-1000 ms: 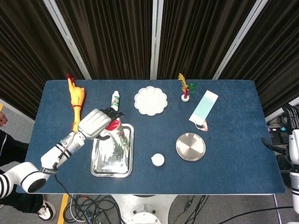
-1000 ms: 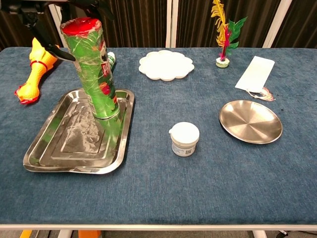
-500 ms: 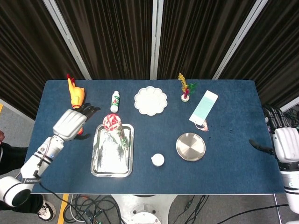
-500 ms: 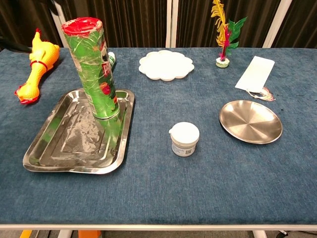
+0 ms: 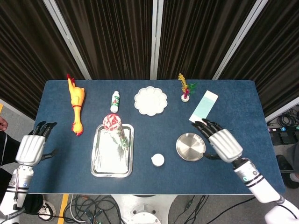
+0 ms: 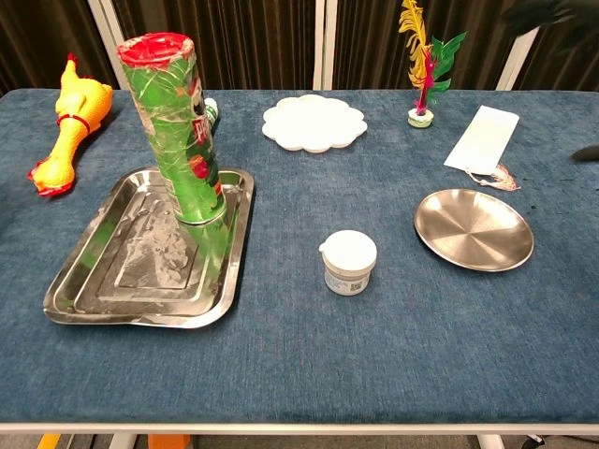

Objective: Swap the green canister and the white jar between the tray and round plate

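Observation:
The green canister [image 5: 117,130] with a red top stands upright in the back right part of the steel tray [image 5: 105,161], also clear in the chest view as canister [image 6: 178,140] and tray [image 6: 122,271]. The white jar [image 5: 158,160] [image 6: 349,262] sits on the blue cloth between the tray and the round metal plate [image 5: 188,148] [image 6: 473,229], which holds nothing. My left hand [image 5: 32,147] hangs open over the table's left edge, far from the tray. My right hand [image 5: 222,142] hovers open, fingers spread, over the plate's right rim.
A yellow rubber chicken [image 5: 76,102] lies at the back left. A small white bottle [image 5: 115,101] lies behind the tray. A white scalloped plate [image 5: 150,100], a feather shuttlecock [image 5: 185,88] and a pale blue card [image 5: 204,107] line the back.
My left hand has let go of the canister and drawn back left, to the table's edge. My right hand has come in from the right edge to the round plate. The canister stays standing.

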